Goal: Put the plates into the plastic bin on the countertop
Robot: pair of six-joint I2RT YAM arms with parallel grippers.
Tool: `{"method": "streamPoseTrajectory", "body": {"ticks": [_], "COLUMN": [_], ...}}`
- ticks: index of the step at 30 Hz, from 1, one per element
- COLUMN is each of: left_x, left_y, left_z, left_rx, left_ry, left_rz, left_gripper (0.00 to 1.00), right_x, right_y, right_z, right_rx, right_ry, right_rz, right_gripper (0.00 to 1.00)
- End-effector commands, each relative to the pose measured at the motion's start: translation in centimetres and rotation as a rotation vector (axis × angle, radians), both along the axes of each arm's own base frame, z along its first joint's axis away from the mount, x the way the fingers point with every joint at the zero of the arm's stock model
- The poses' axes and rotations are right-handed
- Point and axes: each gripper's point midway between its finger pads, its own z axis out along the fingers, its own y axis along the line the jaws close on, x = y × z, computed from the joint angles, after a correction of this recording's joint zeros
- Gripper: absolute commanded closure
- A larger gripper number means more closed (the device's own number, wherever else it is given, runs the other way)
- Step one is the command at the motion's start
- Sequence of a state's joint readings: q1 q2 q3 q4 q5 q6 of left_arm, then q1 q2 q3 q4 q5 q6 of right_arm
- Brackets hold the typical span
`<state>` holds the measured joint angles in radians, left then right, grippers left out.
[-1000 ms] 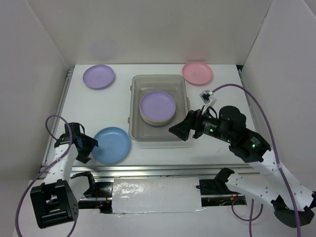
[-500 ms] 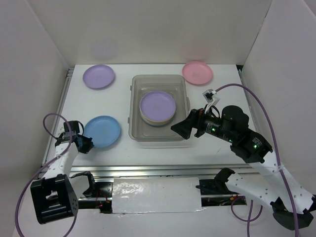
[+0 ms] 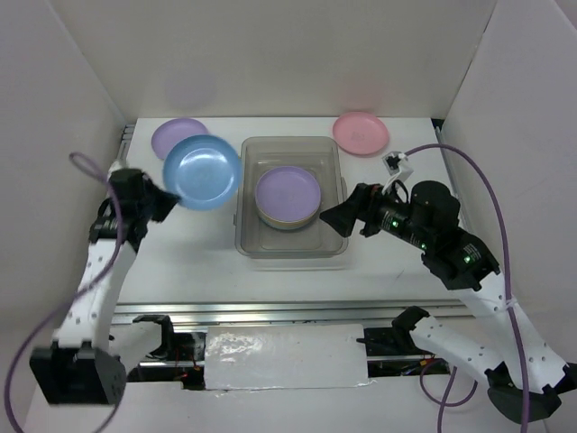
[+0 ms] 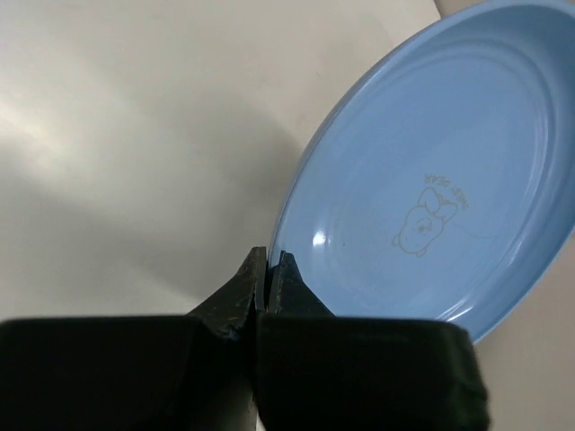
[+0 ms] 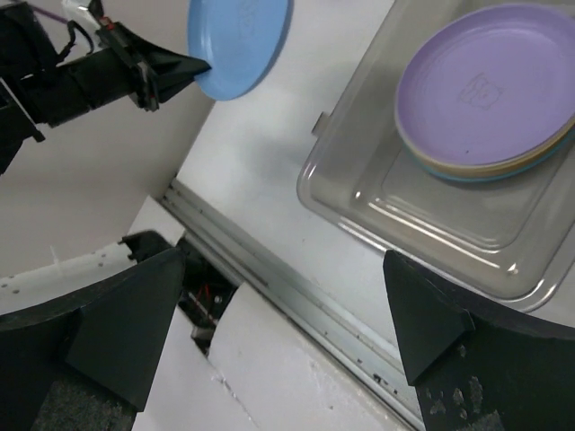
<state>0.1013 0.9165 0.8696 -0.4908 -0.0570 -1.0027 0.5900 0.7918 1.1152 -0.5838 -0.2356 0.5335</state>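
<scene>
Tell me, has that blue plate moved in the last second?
Yes. The blue plate, pinched by the left gripper, has gone from the countertop by the plastic bin's near-left corner up and away, toward its far-left corner.

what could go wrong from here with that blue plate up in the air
1. The blue plate is pinched only at its rim by the shut left jaws, so it might pivot or slip out mid-carry.
2. It hangs close to the plastic bin; a low swing could clip the rim and shove it.
</scene>
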Motion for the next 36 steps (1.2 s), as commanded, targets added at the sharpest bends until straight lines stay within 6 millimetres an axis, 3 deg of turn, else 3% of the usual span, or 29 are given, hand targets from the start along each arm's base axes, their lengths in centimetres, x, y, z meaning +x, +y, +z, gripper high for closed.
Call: {"method": "streamPoseTrajectory", "body": {"ticks": [1,2,3,4,5,6,7,8,9,10,11,13,15,19,27,33,36], "left_x": [5.7,7.2,8.5,9.0,10.2,11.0,11.4,12.2,12.6,13.4,13.3,13.6,13.4,13.2,14.6,14.9,14.6], "left_y": [-9.3,-10.9,-14.5,-16.1,-17.7,-19.9,-20.8,-21.4,-22.5,-23.1,-23.8,-24.2,-24.5,-23.3,-21.7,-21.0,-21.4], "left_z": [3.5,6.2,3.7,3.0,4.8,2.2,1.4,2.2,0.0,0.3,-1.9,-3.0,-5.3,-7.5,-7.4,-8.6,-9.2], "left_rx": [0.013,0.05,0.063,0.076,0.09,0.101,0.117,0.147,0.164,0.173,0.185,0.21,0.242,0.29,0.268,0.251,0.237], "left_ry": [-0.115,-0.157,-0.08,-0.046,-0.081,-0.013,0.013,0.006,0.059,0.054,0.117,0.143,0.205,0.28,0.271,0.29,0.303], "left_rz": [-0.378,-0.427,-0.518,-0.558,-0.592,-0.636,-0.647,-0.641,-0.658,-0.654,-0.669,-0.664,-0.659,-0.61,-0.584,-0.577,-0.597], "left_gripper": [1.0,1.0,1.0,1.0,1.0,1.0,1.0,1.0,1.0,1.0,1.0,1.0,1.0,1.0,1.0,1.0,0.81], "right_x": [1.3,1.9,2.1,2.2,2.1,2.5,2.6,2.6,2.6,2.6,2.6,2.8,2.8,2.8,3.1,3.1,3.2], "right_y": [-2.1,-2.9,-3.3,-3.5,-3.5,-4.1,-4.1,-4.2,-4.2,-4.1,-4.1,-4.1,-4.1,-3.9,-3.2,-3.2,-3.2], "right_z": [2.5,2.8,2.9,2.7,2.7,2.5,2.4,2.2,2.0,1.9,1.8,1.9,1.9,1.9,1.2,1.1,1.0], "right_rx": [0.02,0.036,0.047,0.058,0.068,0.069,0.066,0.065,0.063,0.064,0.062,0.061,0.06,0.059,0.066,0.064,0.064], "right_ry": [-0.044,-0.048,-0.052,-0.046,-0.043,-0.036,-0.031,-0.026,-0.023,-0.023,-0.016,-0.014,-0.012,-0.011,0.005,0.008,0.006], "right_rz": [-0.11,-0.145,-0.156,-0.16,-0.146,-0.166,-0.167,-0.171,-0.172,-0.167,-0.169,-0.169,-0.164,-0.153,-0.123,-0.118,-0.117], "right_gripper": [0.0,0.0,0.0,0.0,0.0,0.0,0.0,0.0,0.0,0.0,0.0,0.0,0.0,0.0,0.0,0.0,0.0]}}
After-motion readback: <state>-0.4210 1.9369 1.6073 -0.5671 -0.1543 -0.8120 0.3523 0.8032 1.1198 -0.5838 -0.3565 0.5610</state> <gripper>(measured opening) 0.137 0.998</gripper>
